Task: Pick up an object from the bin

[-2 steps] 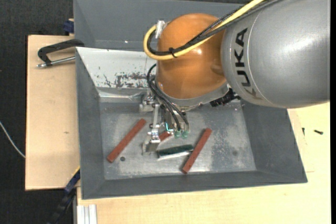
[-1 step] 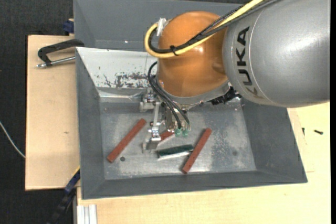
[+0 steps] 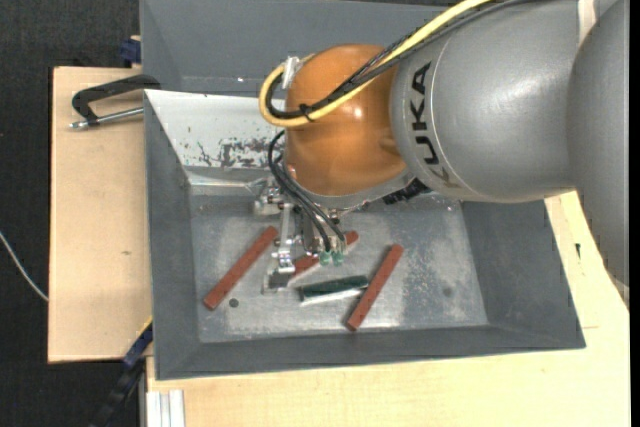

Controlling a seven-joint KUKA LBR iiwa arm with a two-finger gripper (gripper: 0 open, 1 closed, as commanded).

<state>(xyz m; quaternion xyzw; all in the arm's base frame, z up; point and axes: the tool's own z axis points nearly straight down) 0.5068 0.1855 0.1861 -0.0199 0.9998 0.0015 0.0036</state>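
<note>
Four slim pieces on bin [image 3: 440, 287] floor. Nearest you: right red-brown stick [image 3: 373, 287], lying diagonal, with dark green bar [image 3: 333, 290] just beside it. Farther back: left red-brown stick [image 3: 240, 269]. Gripper [image 3: 284, 265] sits low between left stick and bar; apart or together, you cannot tell. Bar's left end lies closest. It looks stiff, light, likely flat; grip it across narrow width, mid-length.
</note>
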